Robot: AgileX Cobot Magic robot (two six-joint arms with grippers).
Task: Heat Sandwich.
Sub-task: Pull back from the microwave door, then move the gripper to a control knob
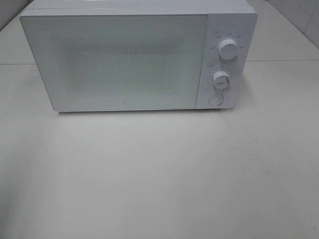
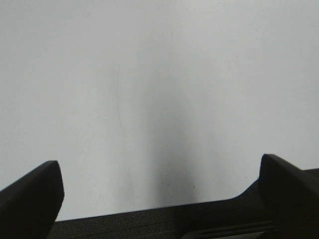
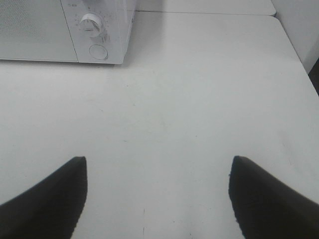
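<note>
The sandwich is out of view in every frame. A white microwave (image 1: 129, 55) stands at the back of the table with its door closed; its panel carries an upper knob (image 1: 228, 50), a lower knob (image 1: 221, 80) and a round button (image 1: 215, 99). Neither arm shows in the exterior view. My left gripper (image 2: 159, 172) is open over bare table, nothing between its dark fingers (image 2: 35, 196). My right gripper (image 3: 158, 172) is open too, empty, facing the microwave's (image 3: 65, 30) control corner from a distance.
The white table (image 1: 159, 174) spreads in front of the microwave. In the right wrist view the table edge (image 3: 299, 55) runs along the right, with a pale wall beyond it.
</note>
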